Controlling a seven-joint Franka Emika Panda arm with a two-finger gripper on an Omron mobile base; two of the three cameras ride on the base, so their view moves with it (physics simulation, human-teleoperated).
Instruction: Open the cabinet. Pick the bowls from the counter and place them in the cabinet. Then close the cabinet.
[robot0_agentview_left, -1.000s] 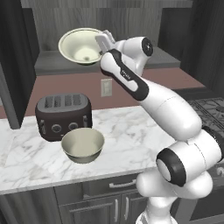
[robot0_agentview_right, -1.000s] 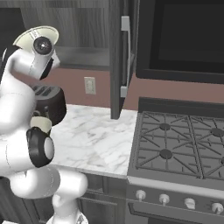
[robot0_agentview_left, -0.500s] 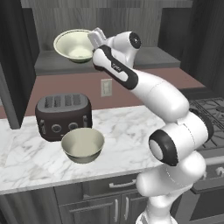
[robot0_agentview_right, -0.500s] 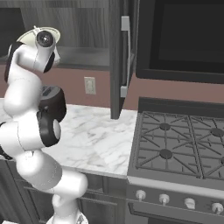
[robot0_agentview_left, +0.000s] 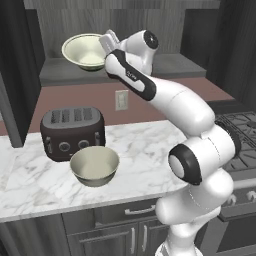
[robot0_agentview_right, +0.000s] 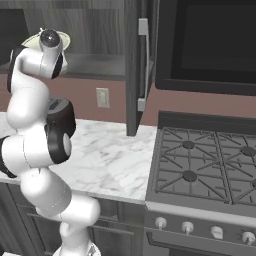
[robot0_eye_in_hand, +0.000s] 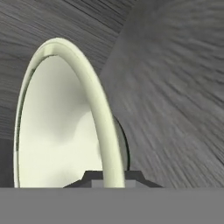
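The cabinet (robot0_agentview_left: 165, 65) stands open, its right door (robot0_agentview_right: 135, 65) swung out with a silver bar handle. My gripper (robot0_agentview_left: 107, 42) is shut on the right rim of a whitish bowl (robot0_agentview_left: 86, 50), holding it tilted just above the cabinet's shelf. In the hand view the rim of this bowl (robot0_eye_in_hand: 57, 122) runs down between my fingertips, with my gripper (robot0_eye_in_hand: 111, 176) at the bottom. A bit of the bowl's rim (robot0_agentview_right: 34, 40) peeks out behind the hand. The beige-grey bowl (robot0_agentview_left: 95, 165) sits upright on the white marble counter (robot0_agentview_left: 145, 145), in front of the toaster.
A dark toaster (robot0_agentview_left: 72, 131) stands on the counter under the cabinet. The left cabinet door (robot0_agentview_left: 12, 75) hangs open at the left edge. A black gas stove (robot0_agentview_right: 210, 160) lies to the right, with a dark microwave (robot0_agentview_right: 210, 40) above it. Low cabinets (robot0_agentview_left: 125, 235) sit below.
The arm has stretched up and forward, carrying the whitish bowl a little left and deeper into the cabinet and easing its tilt somewhat, though it is still tilted. The counter bowl has not moved.
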